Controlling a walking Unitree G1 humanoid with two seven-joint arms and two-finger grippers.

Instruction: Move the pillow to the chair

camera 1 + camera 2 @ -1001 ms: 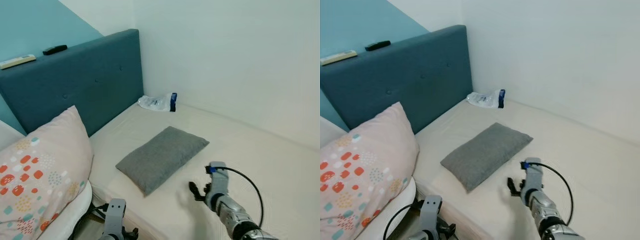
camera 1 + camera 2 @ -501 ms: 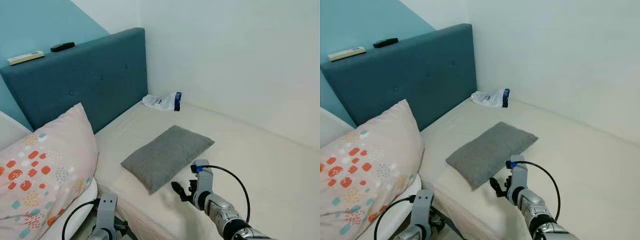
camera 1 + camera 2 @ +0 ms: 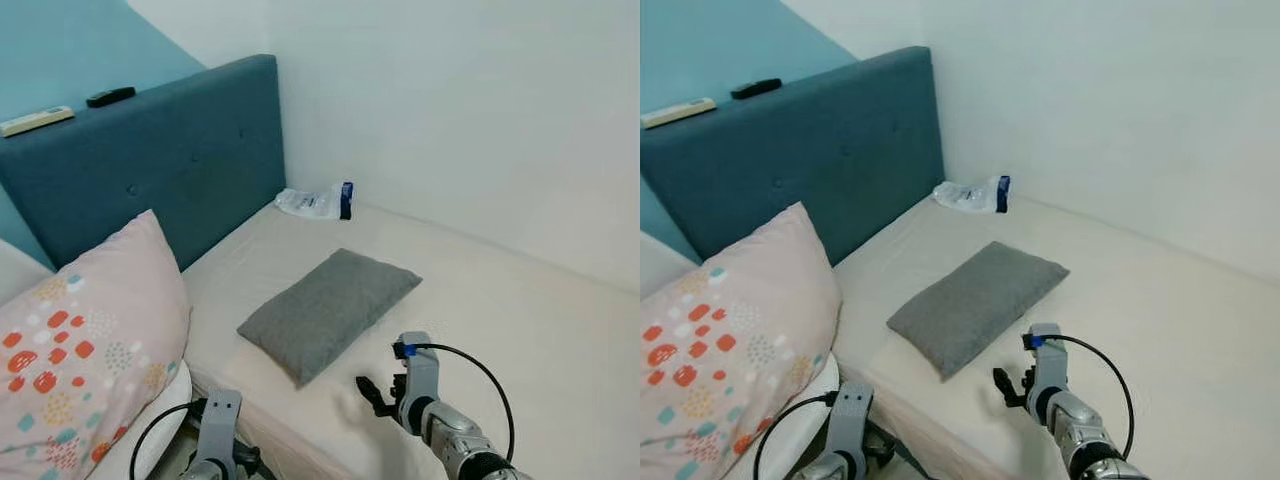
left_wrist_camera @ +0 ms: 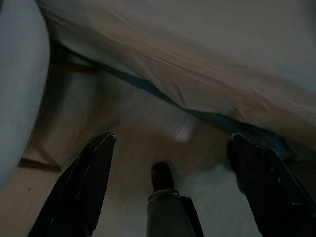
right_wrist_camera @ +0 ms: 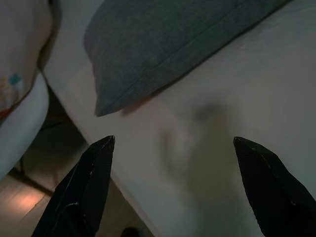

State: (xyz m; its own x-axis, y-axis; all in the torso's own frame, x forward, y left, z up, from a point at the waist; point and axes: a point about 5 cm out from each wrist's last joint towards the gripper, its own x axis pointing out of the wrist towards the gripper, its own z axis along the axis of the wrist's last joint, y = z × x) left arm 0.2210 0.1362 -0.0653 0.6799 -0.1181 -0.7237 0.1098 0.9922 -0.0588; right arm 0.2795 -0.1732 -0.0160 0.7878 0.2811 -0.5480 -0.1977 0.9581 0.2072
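On the cream mattress of the bed (image 3: pixel 520 310) lies the grey pillow (image 3: pixel 328 312), flat and set slantwise, its near corner close to the mattress edge. Just beside that corner, toward the robot, the right gripper (image 3: pixel 385 390) hovers low over the sheet, apart from the pillow; its jaws stand wide open and hold nothing, and in the right wrist view the two black fingers (image 5: pixel 81 192) frame the pillow's (image 5: pixel 168 44) near corner and bare sheet. Down at the foot of the bed's side, the left gripper (image 4: pixel 170 190) hangs below the mattress edge, its jaws also spread wide and empty, with the floor and the side of the bed dim before it.

On a white chair beside the bed sits a large pale pink pillow with red and teal dots (image 3: pixel 85 345), well apart from the grey one. A white remote (image 3: pixel 35 121) and a black remote (image 3: pixel 110 97) rest on top of the headboard. A clear plastic packet with a dark blue end (image 3: pixel 318 203) lies in the far corner of the bed by the white wall (image 3: pixel 470 110).
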